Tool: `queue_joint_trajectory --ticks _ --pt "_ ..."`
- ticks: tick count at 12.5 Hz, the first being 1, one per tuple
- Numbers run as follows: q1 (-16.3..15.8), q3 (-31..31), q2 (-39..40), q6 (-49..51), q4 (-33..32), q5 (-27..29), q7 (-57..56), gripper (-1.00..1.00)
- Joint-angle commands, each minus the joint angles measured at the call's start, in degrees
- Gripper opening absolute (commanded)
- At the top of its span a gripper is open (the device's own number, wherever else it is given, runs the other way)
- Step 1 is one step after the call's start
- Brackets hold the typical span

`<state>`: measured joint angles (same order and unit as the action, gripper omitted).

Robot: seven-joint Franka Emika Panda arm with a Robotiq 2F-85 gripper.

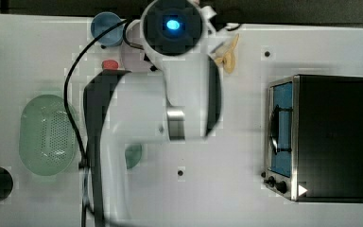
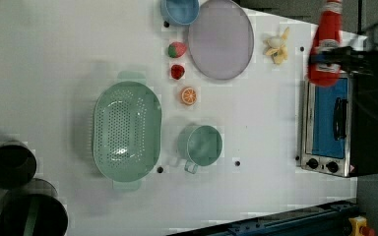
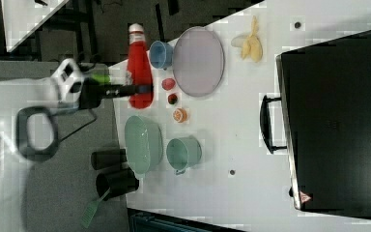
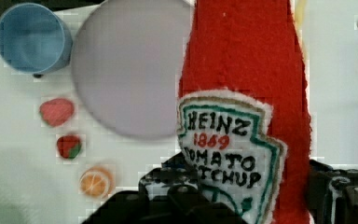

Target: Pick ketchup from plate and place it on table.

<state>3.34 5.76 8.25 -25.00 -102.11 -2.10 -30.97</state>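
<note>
Ketchup (image 2: 328,44) is clamped in the gripper (image 2: 332,58) and lifted off the plate (image 2: 220,39), so the pick looks done and the transport/place step is in hand.

Left view: bottle hangs in air to the plate's right, past the banana (image 2: 277,43), overlapping the toaster oven (image 2: 343,125) top edge. Jaws pinch the lower body across the label. Plate is bare.

Right view: bottle upright-ish along the frame, cap away from the gripper (image 3: 142,89), seen left of the plate next to the blue cup (image 3: 160,54). Arm (image 3: 24,121) reaches in from the right view's left, fingers level across the bottle.

Wrist view: label fills the foreground, dark fingers (image 4: 168,196) either side of the bottle (image 4: 242,93). Plate (image 4: 130,70) sits behind it, two strawberries and an orange slice (image 4: 95,181) beside the plate.

Top view: arm (image 1: 170,71) covers the plate area; bottle hidden, can't tell its spot there.

Next, imo: carry it to bare table (image 2: 54,73) clear of the plate and the green basket (image 2: 126,130), lower til the bottle lies on its side, then open. Soft body may roll, so release low.
</note>
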Motion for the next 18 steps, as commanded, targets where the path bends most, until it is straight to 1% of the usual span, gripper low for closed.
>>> queue_joint_trajectory --ticks 1,4,7,9,11,14,16,17,18 --pt "3.1 -2.8 -2.4 5.3 -6.5 2.1 1.4 0.21" --pt "3.6 -4.6 -6.8 4.0 -14.6 2.1 1.4 0.21" --pt "3.6 -4.8 -10.2 -4.1 -23.4 2.1 3.1 0.21" --pt "3.3 -4.5 -10.2 -10.5 -28.5 2.1 3.1 0.21" --pt "3.1 -4.0 -8.2 -16.7 -32.7 2.2 3.1 0.21" --pt "3.1 -3.5 -2.7 -27.1 -36.0 2.2 3.1 0.21" --pt "3.2 -3.4 -0.2 -31.1 -36.5 2.2 3.1 0.21" --pt "3.2 -3.4 -0.1 -31.0 -36.5 2.2 3.1 0.29" --pt "3.3 -3.5 -0.3 -30.8 -36.5 2.2 3.1 0.5"
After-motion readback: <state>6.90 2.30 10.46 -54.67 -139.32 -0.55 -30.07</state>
